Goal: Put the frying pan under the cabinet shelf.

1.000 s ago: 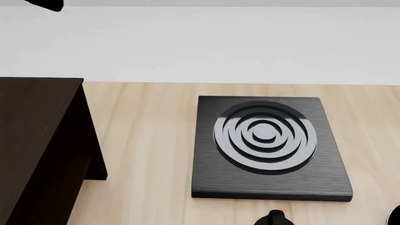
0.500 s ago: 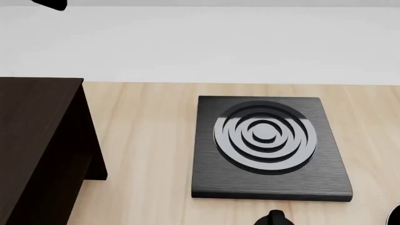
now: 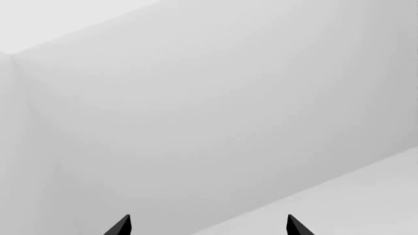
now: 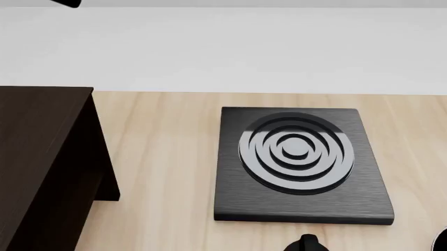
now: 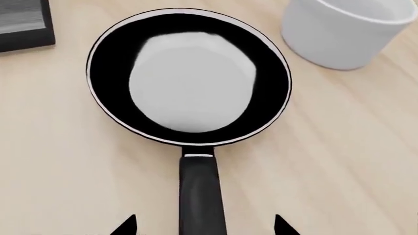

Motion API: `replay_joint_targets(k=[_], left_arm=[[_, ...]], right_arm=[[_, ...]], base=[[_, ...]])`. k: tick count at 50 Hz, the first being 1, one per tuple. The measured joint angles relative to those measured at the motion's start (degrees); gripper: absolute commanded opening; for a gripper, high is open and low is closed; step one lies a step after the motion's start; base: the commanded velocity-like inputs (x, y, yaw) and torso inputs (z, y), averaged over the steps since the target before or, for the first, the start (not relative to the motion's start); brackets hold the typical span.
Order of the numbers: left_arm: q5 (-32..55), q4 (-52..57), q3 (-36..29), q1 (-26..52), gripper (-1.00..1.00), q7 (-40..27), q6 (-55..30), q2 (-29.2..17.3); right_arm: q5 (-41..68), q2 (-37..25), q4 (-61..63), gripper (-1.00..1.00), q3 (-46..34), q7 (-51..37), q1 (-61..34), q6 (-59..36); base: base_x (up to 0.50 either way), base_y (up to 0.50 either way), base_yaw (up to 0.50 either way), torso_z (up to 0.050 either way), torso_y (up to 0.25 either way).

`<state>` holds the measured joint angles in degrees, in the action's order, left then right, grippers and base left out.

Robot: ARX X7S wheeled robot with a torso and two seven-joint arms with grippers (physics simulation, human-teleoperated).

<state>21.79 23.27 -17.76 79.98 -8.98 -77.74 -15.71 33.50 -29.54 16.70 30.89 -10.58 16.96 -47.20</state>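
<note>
The frying pan (image 5: 189,78) shows in the right wrist view, and its edge shows at the head view's bottom right corner. It is round and black with a thin pale rim and a grey glossy inside, and it lies flat on the wooden table. Its long black handle (image 5: 201,196) runs back toward my right gripper (image 5: 203,226). That gripper is open, with one fingertip on each side of the handle and clear of it. The dark cabinet shelf (image 4: 42,157) stands at the left of the head view. My left gripper (image 3: 207,226) is open and empty and faces a bare white wall.
A square black plate with concentric rings (image 4: 300,162) lies mid-table, and its corner shows in the right wrist view (image 5: 23,22). A white bowl (image 5: 346,29) stands close beside the pan's rim. A small black part (image 4: 307,243) pokes in at the head view's bottom edge.
A black arm part at the head view's top left corner has shifted slightly right. Nothing else has moved.
</note>
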Motion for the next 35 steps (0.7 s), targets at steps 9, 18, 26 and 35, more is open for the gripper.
replay_joint_targets(k=[9, 18, 26, 35], left_arm=[[0.1, -0.4, -0.5, 0.4, 1.00, -0.2, 0.1, 0.3], [0.1, -1.0, -1.1, 0.7, 1.00, -0.4, 0.4, 0.8], [0.2, -1.3, -1.5, 1.0, 1.00, -0.6, 0.4, 1.0], [0.4, -1.3, -1.6, 1.4, 1.00, -0.8, 0.3, 1.2]], right_arm=[[-0.3, -0.2, -3.2, 1.00, 0.2, 0.9, -0.5, 1.0], [-1.0, -0.3, -7.2, 1.00, -0.4, 2.1, -1.5, 2.5], [-1.7, -0.3, -10.5, 1.00, -1.7, 3.1, -2.7, 3.7], [-2.2, -0.4, -12.8, -1.00, -3.5, 3.9, -3.7, 4.6]], base=[[0.00, 0.00, 0.00, 0.000, 0.000], [0.00, 0.00, 0.00, 0.000, 0.000], [0.00, 0.00, 0.00, 0.000, 0.000], [0.00, 0.00, 0.00, 0.000, 0.000]])
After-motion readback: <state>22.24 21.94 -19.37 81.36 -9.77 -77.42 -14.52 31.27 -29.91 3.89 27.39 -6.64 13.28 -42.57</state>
